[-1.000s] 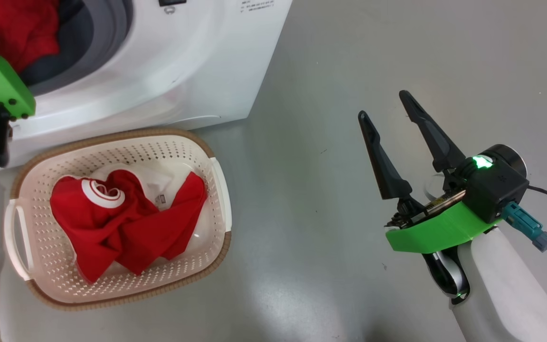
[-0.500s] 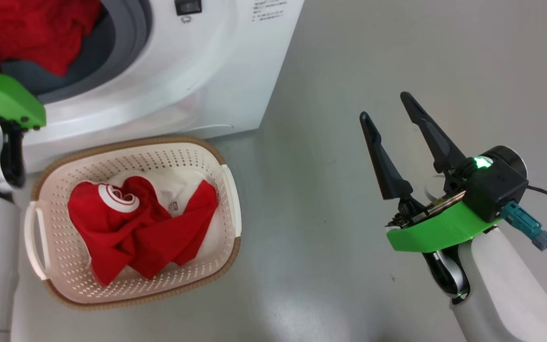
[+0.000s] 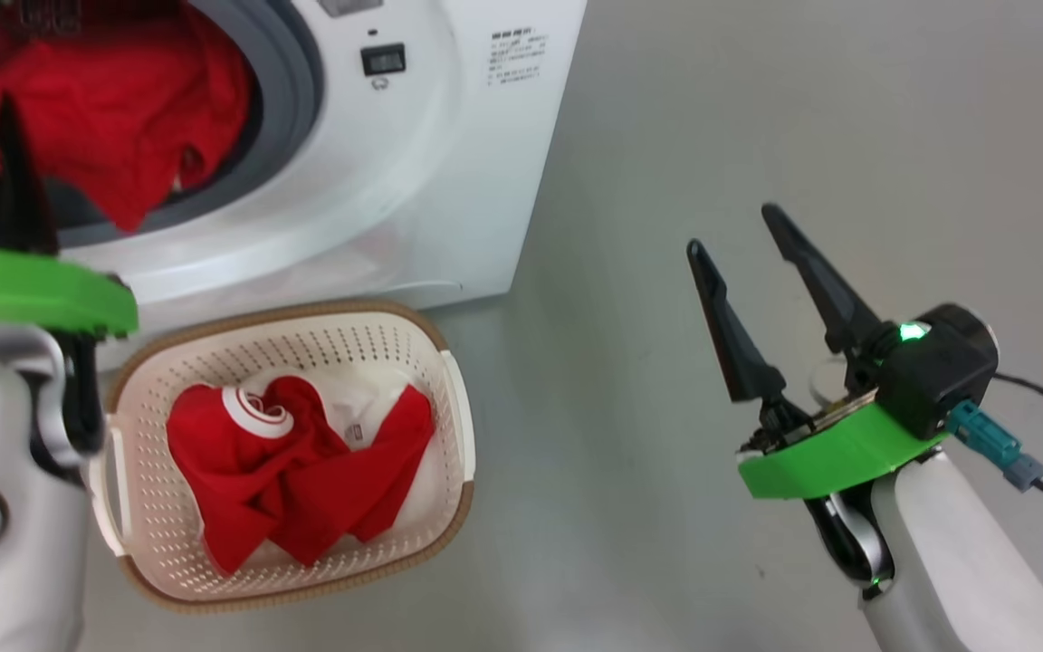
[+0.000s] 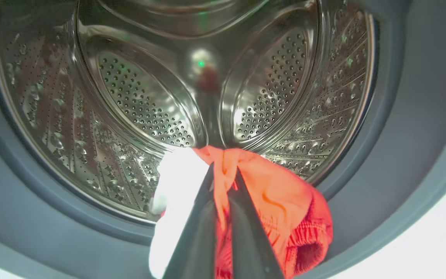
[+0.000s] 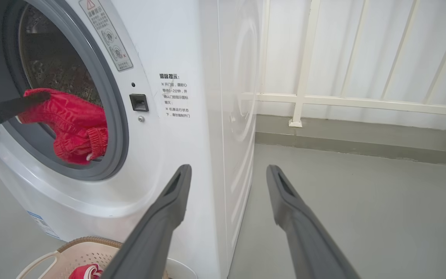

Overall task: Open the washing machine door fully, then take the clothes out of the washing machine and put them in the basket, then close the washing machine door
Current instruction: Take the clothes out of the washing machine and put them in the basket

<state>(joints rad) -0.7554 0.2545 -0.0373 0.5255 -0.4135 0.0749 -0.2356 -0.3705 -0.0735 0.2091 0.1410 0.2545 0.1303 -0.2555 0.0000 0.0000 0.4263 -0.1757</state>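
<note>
— Gripping anything, that left gripper (image 4: 225, 170)?

— Yes. Its two dark fingers are pinched tight on a red garment (image 4: 285, 201), right in the mouth of the washing machine (image 3: 449, 181), up at eleven o'clock from the robot's head. The cloth sags across the lower part of the opening, inside the grey rubber ring (image 3: 300, 100), with the perforated steel drum (image 4: 141, 97) gleaming behind it. There's a white bit of fabric beside the fingers too.

— And the right gripper (image 3: 732, 231)?

— Out at three o'clock, over the grey floor (image 3: 621, 136), well apart from the machine. Fingers spread wide, nothing between them.

— Where's the basket (image 3: 322, 310)?

— On the floor at seven o'clock, just in front of the washer's base. A second red garment (image 3: 304, 489) lies crumpled inside it, white ringed collar on top and a small tag showing.
</note>
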